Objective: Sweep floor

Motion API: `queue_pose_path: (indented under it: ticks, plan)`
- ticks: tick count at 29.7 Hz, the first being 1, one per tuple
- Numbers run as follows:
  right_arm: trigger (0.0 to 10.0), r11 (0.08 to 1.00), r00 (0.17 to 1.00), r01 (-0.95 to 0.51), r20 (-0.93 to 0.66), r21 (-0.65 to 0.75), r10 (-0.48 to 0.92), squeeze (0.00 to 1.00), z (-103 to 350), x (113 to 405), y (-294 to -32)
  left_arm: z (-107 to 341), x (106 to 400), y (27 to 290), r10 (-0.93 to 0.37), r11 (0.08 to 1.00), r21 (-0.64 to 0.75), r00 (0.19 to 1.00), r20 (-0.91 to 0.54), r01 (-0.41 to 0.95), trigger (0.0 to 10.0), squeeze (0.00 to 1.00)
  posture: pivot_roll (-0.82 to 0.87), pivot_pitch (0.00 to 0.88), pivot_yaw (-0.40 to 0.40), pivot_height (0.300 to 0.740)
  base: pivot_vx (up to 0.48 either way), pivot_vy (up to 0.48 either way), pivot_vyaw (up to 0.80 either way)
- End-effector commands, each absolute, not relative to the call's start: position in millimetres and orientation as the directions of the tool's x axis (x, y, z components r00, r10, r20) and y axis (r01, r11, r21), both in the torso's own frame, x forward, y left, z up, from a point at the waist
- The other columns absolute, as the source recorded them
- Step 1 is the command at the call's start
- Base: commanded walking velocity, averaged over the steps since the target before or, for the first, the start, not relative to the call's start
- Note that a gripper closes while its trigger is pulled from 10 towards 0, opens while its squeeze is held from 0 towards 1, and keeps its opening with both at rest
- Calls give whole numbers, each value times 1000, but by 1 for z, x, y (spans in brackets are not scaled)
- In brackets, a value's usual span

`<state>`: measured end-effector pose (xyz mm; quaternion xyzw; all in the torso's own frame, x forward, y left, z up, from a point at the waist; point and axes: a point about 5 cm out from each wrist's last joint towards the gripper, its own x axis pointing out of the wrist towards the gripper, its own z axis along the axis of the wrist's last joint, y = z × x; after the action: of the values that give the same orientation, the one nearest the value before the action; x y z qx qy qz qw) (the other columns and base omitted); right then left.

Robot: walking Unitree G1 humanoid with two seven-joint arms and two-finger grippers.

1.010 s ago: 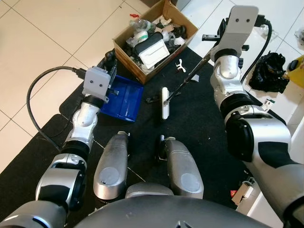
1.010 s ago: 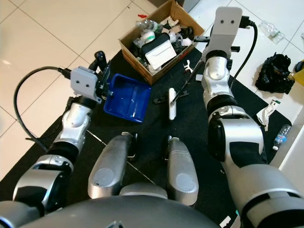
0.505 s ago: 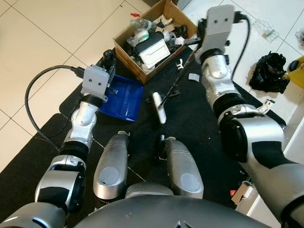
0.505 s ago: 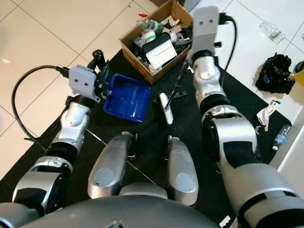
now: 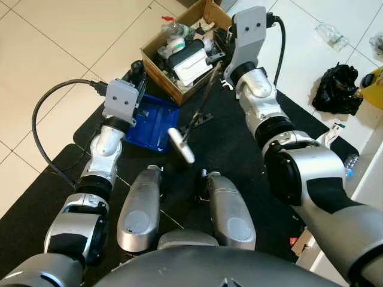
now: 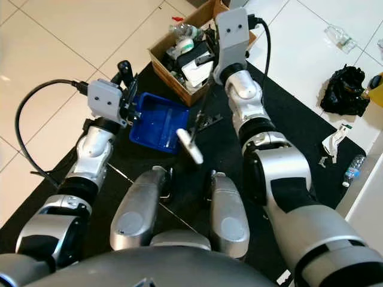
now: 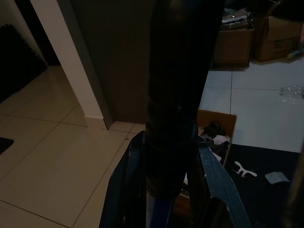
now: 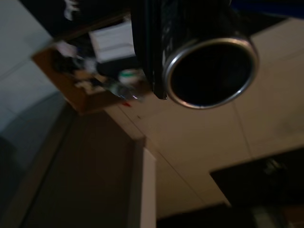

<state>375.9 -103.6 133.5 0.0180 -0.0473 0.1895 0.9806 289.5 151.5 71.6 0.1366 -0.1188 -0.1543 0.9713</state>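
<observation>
A blue dustpan lies on the black mat in front of my knees. My left gripper is shut on its black handle at the pan's far left corner. My right gripper is shut on a thin black broom stick, whose metal tube end shows in the right wrist view. The stick slants down to a white brush head just off the pan's open right edge. A small dark scrap lies beside the stick, and a white scrap lies farther back.
An open cardboard box full of rubbish stands right behind the dustpan. A black bag and a clear bottle lie on the white tiles at the right. A black cable loops left of my left arm. My knees are below.
My right arm has swung left, carrying the brush head across the mat from the middle to the dustpan's open edge. The left gripper and dustpan have stayed nearly still.
</observation>
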Motion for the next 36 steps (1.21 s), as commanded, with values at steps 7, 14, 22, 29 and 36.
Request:
queue_pose_path:
  ticks: [7,14,22,29,36]
  plan:
    - [10000,881,899,-421,229,216,373,0,157,382,-109,55,283,144,-354,907,282,929,105,313,10000,98,241,211,-95,740,0,0,0]
    - [10000,947,912,-319,281,23,300,0,177,388,-135,55,284,144,-354,907,282,929,106,313,10000,98,237,213,-95,740,0,0,0]
    - [10000,964,931,-258,254,-55,264,0,181,389,-159,55,284,143,-357,906,282,928,104,317,10000,98,232,214,-92,740,0,0,0]
    - [10000,973,959,-188,187,-135,212,0,172,389,-172,56,285,142,-360,904,284,927,106,318,10000,98,237,220,-88,740,0,0,0]
    - [10000,972,974,-117,166,-205,152,0,170,389,-184,55,284,143,-357,905,283,928,105,317,10000,98,238,222,-90,740,0,0,0]
